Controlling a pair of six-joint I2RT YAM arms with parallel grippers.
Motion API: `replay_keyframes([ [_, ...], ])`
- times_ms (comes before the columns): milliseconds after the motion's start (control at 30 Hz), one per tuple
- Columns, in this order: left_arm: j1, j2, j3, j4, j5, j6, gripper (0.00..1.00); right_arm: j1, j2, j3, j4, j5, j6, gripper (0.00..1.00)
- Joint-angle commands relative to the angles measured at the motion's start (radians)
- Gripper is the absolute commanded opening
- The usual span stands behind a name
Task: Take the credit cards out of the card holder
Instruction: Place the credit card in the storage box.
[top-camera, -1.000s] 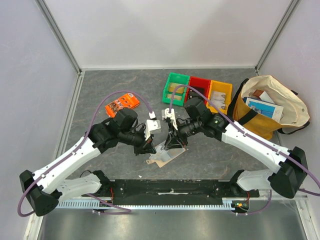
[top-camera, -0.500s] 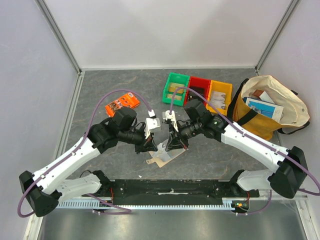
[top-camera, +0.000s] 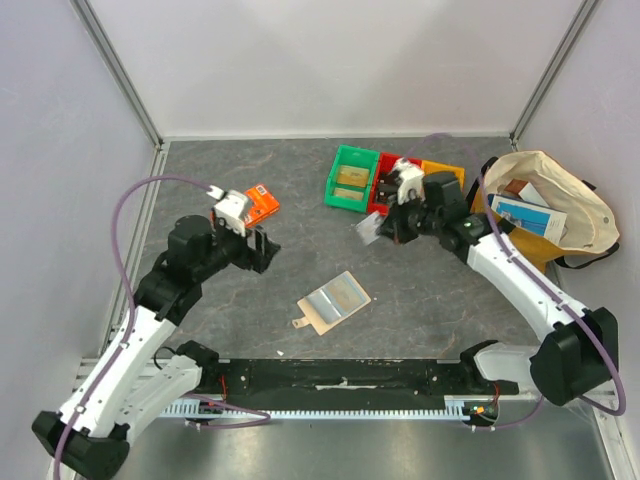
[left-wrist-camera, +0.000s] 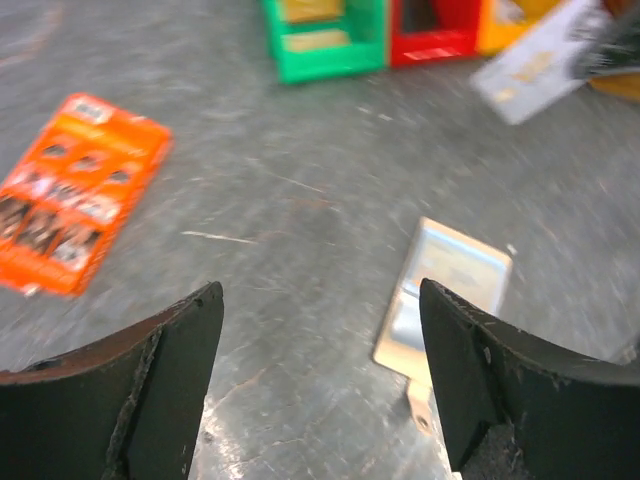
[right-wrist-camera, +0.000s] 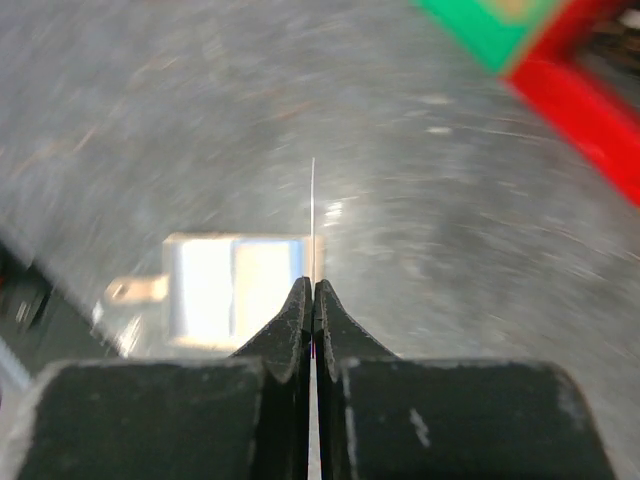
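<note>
The left arm (top-camera: 125, 350) is bent at the elbow, and the left gripper (left-wrist-camera: 320, 292) is held angled down with its jaws spread wide, nothing between them. The right arm (top-camera: 512, 280) is stretched forward, and the right gripper (right-wrist-camera: 313, 287) is clamped on a thin credit card (right-wrist-camera: 313, 215).

Grey stone-patterned tabletop (top-camera: 300, 240), orange picture packet (left-wrist-camera: 80, 190) lying flat at left, green bin (top-camera: 350, 178), red bin (top-camera: 383, 170) and yellow bin (top-camera: 440, 172) side by side, cream-and-mustard tote bag (top-camera: 545, 210) at right holding papers.

grey mottled tabletop (top-camera: 420, 300), pale walls (top-camera: 330, 60), aluminium posts (top-camera: 118, 70)
</note>
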Motion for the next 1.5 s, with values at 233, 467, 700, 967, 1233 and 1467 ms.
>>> replay_keyframes([
  [233, 0.153, -0.041, -0.035, 0.052, -0.266, -0.237, 0.96, -0.267, 0.077, 0.078, 0.076, 0.6, 0.25, 0.0],
  [467, 0.154, -0.048, -0.041, 0.047, -0.283, -0.238, 0.96, -0.322, 0.198, 0.103, 0.185, 0.675, 0.279, 0.0],
  [700, 0.154, -0.045, -0.048, 0.04, -0.269, -0.234, 0.95, -0.368, 0.375, 0.129, 0.301, 0.497, 0.365, 0.0],
  [967, 0.154, -0.053, -0.052, 0.043, -0.284, -0.234, 0.95, -0.403, 0.473, 0.137, 0.347, 0.38, 0.436, 0.13],
  [1233, 0.157, -0.094, -0.057, 0.041, -0.375, -0.237, 0.96, -0.406, 0.344, 0.124, 0.229, 0.55, 0.359, 0.56],
  [1467, 0.166, -0.174, -0.063, 0.059, -0.5, -0.257, 0.96, -0.388, 0.091, 0.076, 0.211, 0.474, 0.313, 0.81],
])
